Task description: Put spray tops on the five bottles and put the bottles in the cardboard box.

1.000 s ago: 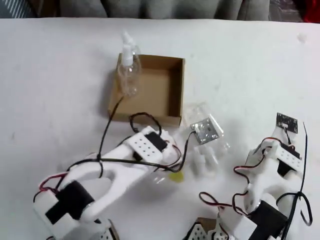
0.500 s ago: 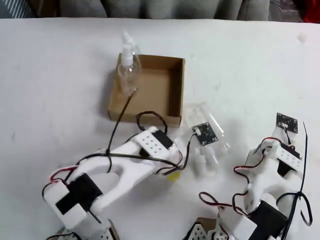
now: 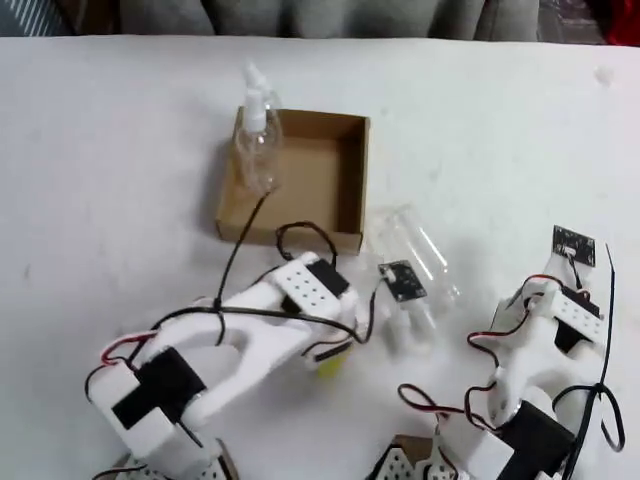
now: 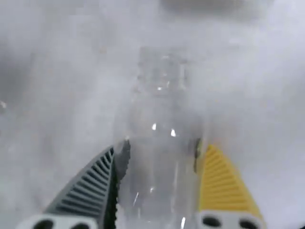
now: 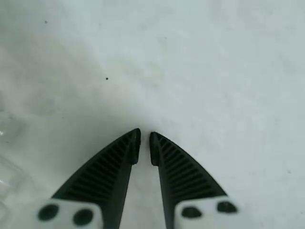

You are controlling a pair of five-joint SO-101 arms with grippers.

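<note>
A clear bottle (image 4: 162,143) without a top lies on the white table, its neck pointing away from my left gripper (image 4: 162,148). The grey and yellow fingers press against its two sides. From above, the left arm (image 3: 300,295) stands in front of the cardboard box (image 3: 345,190), with a yellow fingertip (image 3: 330,362) showing under it. A bottle with a spray top (image 3: 256,140) leans at the box's far left corner. My right gripper (image 5: 144,138) is shut over bare table with nothing in it.
More clear bottles (image 3: 415,245) lie right of the box, and white spray tops (image 3: 410,325) lie just in front of them. The right arm (image 3: 555,310) stays at the front right. A sliver of clear plastic (image 5: 5,157) shows beside the right gripper.
The left arm has swung its wrist back and a little to the left, nearer the table's front. The right arm, the box and the capped bottle have not moved.
</note>
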